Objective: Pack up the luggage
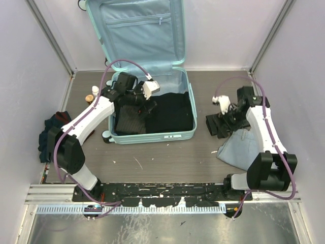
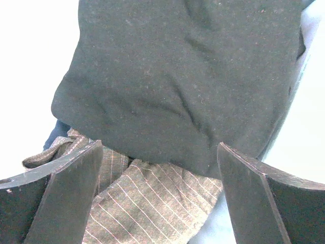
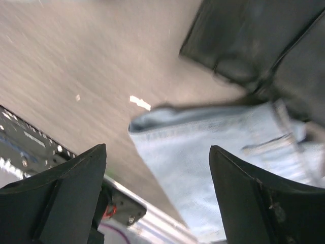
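Observation:
The luggage [image 1: 176,135] is a pale mint-green suitcase lying open, with its blue-lined lid [image 1: 137,30] standing up at the back. A black garment [image 1: 170,112] and a brown pin-striped garment [image 1: 127,123] lie in its base. My left gripper [image 1: 146,107] hangs open and empty over the left half of the base. In the left wrist view the left gripper [image 2: 158,147] is open above the striped cloth [image 2: 152,198], with the black garment [image 2: 177,76] beyond it. My right gripper [image 1: 225,121] is open and empty above light-blue jeans [image 1: 239,147]. In the right wrist view the right gripper [image 3: 157,148] is open over the jeans [image 3: 223,168].
A black folded item [image 1: 216,127] lies right of the suitcase, partly on the jeans; it also shows in the right wrist view [image 3: 244,40]. A dark pile of clothes [image 1: 51,134] sits at the left wall. Small bottles [image 1: 94,93] stand left of the suitcase. A metal rail [image 1: 162,195] runs along the front.

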